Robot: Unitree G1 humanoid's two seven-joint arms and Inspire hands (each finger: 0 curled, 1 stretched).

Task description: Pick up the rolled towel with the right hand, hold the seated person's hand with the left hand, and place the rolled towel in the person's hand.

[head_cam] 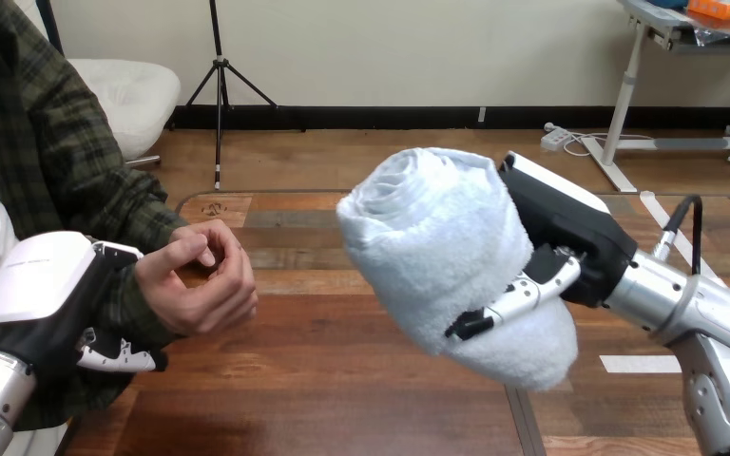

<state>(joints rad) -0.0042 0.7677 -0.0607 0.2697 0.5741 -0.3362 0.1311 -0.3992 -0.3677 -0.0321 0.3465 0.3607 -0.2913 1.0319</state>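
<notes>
Currently the right hand is clamped on the white rolled terry towel. Its thumb lies across the roll's near side and its palm is behind it. The towel is in the air over the brown wooden table, touching nothing else.

The left hand is on the seated person's sleeved wrist, with its fingers curled round the underside of the sleeve. That reads as a grasp on the wrist, not on the hand itself.

The person's hand sticks out to the view's right of the left hand, above the table, fingers loosely curled in toward the thumb.

Key relation:
- The towel sits to the view's right of the person's hand, at about the same height, with bare table between them. They are near but clearly apart.
- The roll's long axis runs diagonally. The spiral end points up and to the view's left, and the other end hangs down to the right, past the thumb.
- The spiral end is the part nearest the person's hand.

My read is that pickup and wrist hold are done and only the handover is left. The next move is a leftward carry by the right arm. The risk is that the person's curled fingers leave little open palm, so the thick roll could butt against the knuckles rather than seat.
</notes>
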